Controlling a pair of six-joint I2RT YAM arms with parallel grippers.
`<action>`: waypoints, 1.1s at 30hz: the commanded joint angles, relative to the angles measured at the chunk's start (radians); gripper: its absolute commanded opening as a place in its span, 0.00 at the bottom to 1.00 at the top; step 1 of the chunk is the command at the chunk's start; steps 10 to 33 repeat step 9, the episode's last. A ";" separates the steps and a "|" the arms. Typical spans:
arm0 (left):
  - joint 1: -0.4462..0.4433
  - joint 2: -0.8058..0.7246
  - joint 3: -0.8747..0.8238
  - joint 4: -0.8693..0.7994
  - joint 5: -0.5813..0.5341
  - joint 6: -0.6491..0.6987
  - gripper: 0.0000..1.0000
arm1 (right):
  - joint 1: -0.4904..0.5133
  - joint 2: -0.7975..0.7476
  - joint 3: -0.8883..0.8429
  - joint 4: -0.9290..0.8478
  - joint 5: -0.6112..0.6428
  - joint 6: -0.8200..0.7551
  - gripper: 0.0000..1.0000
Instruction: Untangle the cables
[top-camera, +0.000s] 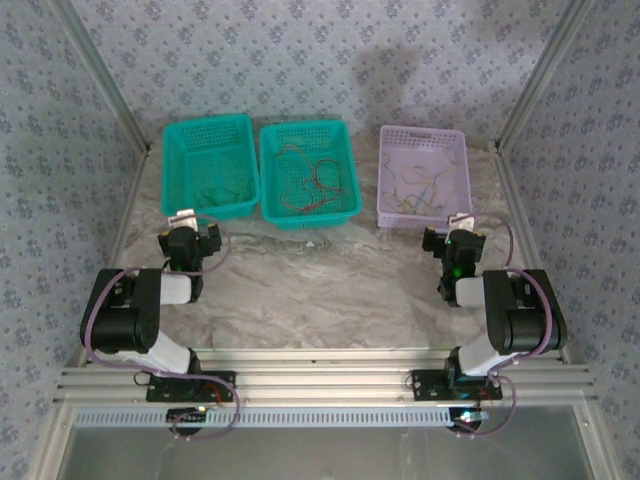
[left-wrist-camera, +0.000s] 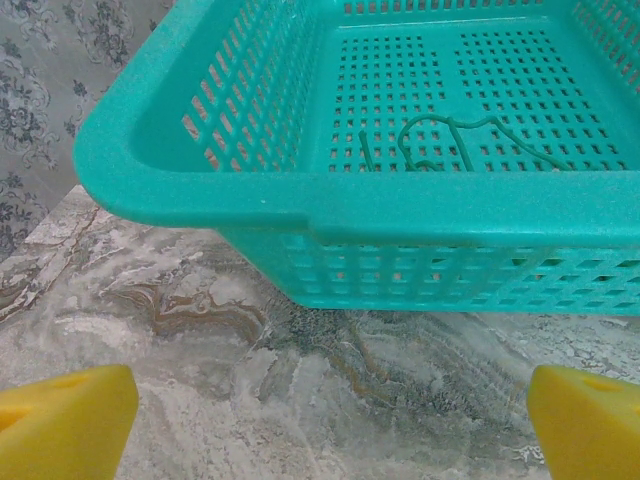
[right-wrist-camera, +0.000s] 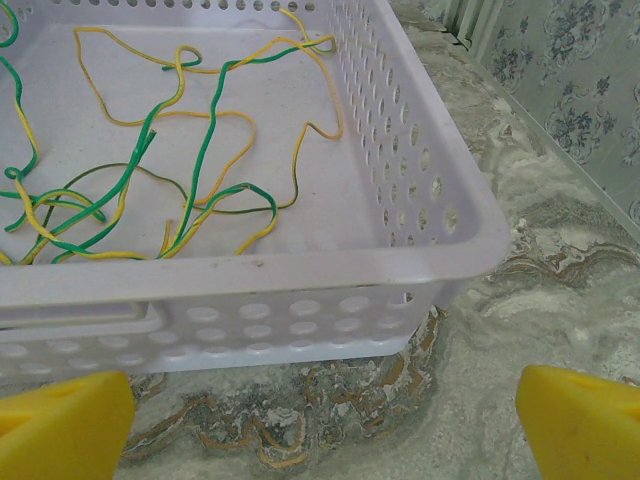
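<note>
Yellow fingertips (left-wrist-camera: 62, 420) are seen at the bottom corners of both wrist views; the left jaws and the right jaws are spread wide, with nothing held. Green and yellow cables (right-wrist-camera: 210, 130) are tangled in the lilac basket (right-wrist-camera: 300, 290), upper right overhead. Red cables (top-camera: 315, 180) are found in the middle teal basket (top-camera: 305, 127), a green cable (left-wrist-camera: 428, 119) in the left teal basket (left-wrist-camera: 350, 200). All are set on the marbled desk (top-camera: 330, 290).

- green cable (left-wrist-camera: 462, 145) lying loose and loopy, alone in the left teal basket (left-wrist-camera: 350, 205)
- red cables (top-camera: 318, 175) curled up in the middle basket (top-camera: 300, 218)
- yellow and green ones (right-wrist-camera: 200, 160) all tangled together in the lilac basket (right-wrist-camera: 300, 280)
</note>
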 joint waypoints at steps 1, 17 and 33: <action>0.003 -0.002 -0.005 0.041 0.005 0.002 1.00 | -0.005 0.002 0.014 0.021 0.003 -0.007 1.00; 0.006 -0.001 -0.004 0.039 0.010 0.001 1.00 | -0.005 0.003 0.015 0.021 0.003 -0.007 1.00; 0.006 -0.001 -0.004 0.039 0.010 0.001 1.00 | -0.005 0.003 0.015 0.021 0.003 -0.007 1.00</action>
